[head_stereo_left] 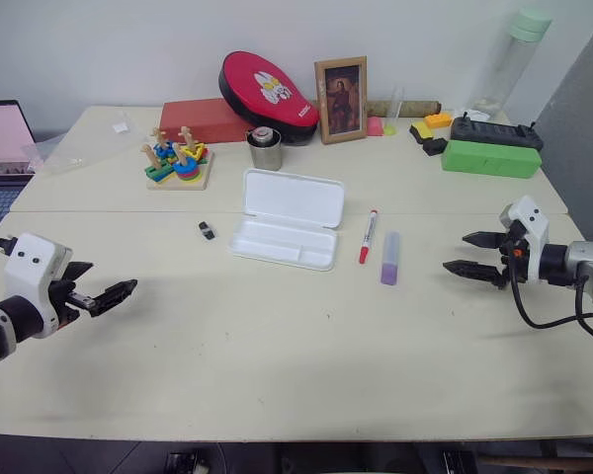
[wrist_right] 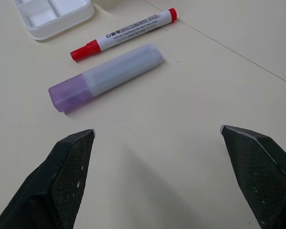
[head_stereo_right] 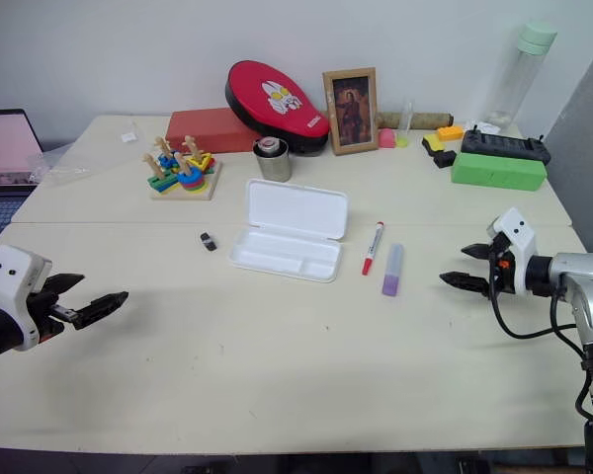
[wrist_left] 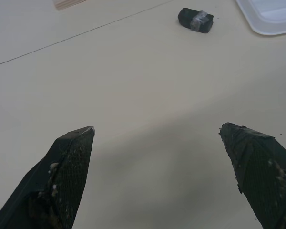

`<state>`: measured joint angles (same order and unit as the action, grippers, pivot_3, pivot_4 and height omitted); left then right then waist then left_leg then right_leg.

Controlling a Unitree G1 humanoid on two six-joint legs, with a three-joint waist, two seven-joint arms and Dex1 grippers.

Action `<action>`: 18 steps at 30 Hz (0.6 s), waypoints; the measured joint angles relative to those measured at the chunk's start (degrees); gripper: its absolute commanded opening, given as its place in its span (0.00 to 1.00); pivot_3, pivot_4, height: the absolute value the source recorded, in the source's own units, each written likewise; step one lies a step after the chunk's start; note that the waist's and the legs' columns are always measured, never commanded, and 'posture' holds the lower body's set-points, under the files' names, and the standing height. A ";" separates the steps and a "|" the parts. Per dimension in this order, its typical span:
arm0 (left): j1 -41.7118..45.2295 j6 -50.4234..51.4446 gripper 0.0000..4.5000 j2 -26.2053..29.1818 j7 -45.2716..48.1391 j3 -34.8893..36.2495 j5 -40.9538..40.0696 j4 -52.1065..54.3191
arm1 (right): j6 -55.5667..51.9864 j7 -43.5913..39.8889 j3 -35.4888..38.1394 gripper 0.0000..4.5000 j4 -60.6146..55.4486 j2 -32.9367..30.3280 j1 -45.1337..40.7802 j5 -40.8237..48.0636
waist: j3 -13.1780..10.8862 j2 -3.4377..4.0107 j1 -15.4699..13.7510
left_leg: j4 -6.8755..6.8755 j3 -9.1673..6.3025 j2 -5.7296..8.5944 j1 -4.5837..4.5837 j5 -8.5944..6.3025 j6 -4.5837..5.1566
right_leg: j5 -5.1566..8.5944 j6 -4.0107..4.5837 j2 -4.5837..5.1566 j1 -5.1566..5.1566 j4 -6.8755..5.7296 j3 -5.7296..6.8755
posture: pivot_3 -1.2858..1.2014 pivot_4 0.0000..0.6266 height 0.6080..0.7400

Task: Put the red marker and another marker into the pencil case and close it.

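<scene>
The white pencil case (head_stereo_left: 282, 244) lies open at the table's middle, its lid (head_stereo_left: 293, 196) folded back flat and its tray empty. Just right of it lies the red marker (head_stereo_left: 368, 236), slim and white-barrelled. The short pale-purple marker (head_stereo_left: 389, 259) lies beside that one. My right gripper (head_stereo_left: 456, 252) hovers open a little right of the purple marker, pointing toward it. The right wrist view has both markers (wrist_right: 128, 33) (wrist_right: 105, 78) ahead of the spread fingers. My left gripper (head_stereo_left: 109, 281) is open over bare table at the near left, far from the case.
A small black clip (head_stereo_left: 207, 230) lies left of the case. At the back stand a wooden stacking toy (head_stereo_left: 178, 163), a metal cup (head_stereo_left: 264, 148), a red box (head_stereo_left: 203, 118), a red pad (head_stereo_left: 267, 89), a picture frame (head_stereo_left: 341, 99) and a green box (head_stereo_left: 490, 158).
</scene>
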<state>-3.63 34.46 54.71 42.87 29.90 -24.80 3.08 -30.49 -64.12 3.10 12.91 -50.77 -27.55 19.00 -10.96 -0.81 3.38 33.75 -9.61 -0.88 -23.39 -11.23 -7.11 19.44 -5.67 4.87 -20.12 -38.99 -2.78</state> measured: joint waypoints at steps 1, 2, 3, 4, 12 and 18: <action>0.00 0.00 1.00 0.00 -0.06 0.09 0.08 -0.23 | 0.00 0.00 0.00 0.99 0.00 0.00 0.01 0.00 | 0.00 0.00 0.00 | 0.00 0.00 0.00 0.00 0.00 0.00 | 0.00 0.00 0.00 0.00 0.00 0.00 | 0.52 0.24 1.00; 0.02 -0.18 1.00 0.00 -0.34 0.32 0.35 -0.82 | 0.00 0.00 0.00 0.99 0.00 0.00 0.08 0.00 | 0.00 0.00 0.01 | 0.00 0.00 0.00 0.00 0.00 0.00 | 0.00 0.00 0.00 0.00 0.00 0.00 | 0.52 0.24 1.00; 0.07 -0.33 1.00 0.00 -0.53 0.37 0.51 -1.08 | 0.00 0.00 0.00 0.99 0.00 0.00 0.11 0.00 | 0.00 0.00 0.01 | 0.00 0.00 0.00 0.00 0.00 0.00 | 0.00 0.00 0.00 0.00 0.00 0.00 | 0.52 0.24 1.00; 0.15 -0.83 1.00 0.00 -0.98 0.65 0.93 -1.60 | -0.03 0.00 0.00 0.99 0.00 0.00 0.21 0.01 | 0.00 0.00 -0.01 | 0.00 0.00 0.00 0.00 0.00 0.00 | 0.00 0.00 0.00 0.00 0.00 0.00 | 0.52 0.24 1.00; 1.59 0.64 1.00 0.00 -1.46 0.85 0.63 -0.82 | -0.21 0.01 0.03 0.99 -0.29 0.00 1.15 0.11 | 0.00 0.00 -0.04 | 0.00 0.00 0.00 0.00 0.00 0.00 | 0.00 0.00 0.00 0.01 0.00 0.00 | 0.52 0.24 1.00; 2.03 2.35 1.00 0.00 -2.38 0.85 0.61 0.89 | -0.86 -0.08 0.03 0.99 -0.87 0.00 1.67 0.15 | 0.00 0.00 0.05 | 0.00 0.00 0.00 0.00 0.00 0.00 | 0.00 0.00 0.00 0.00 -0.01 0.00 | 0.52 0.24 1.00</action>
<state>-1.60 36.81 54.71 40.49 30.75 -24.18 3.97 -31.35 -64.19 3.13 12.04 -50.76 -25.88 19.15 -10.96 -0.81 3.43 33.75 -9.61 -0.88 -23.39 -11.22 -7.12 19.44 -5.67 4.87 -20.11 -39.00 -2.77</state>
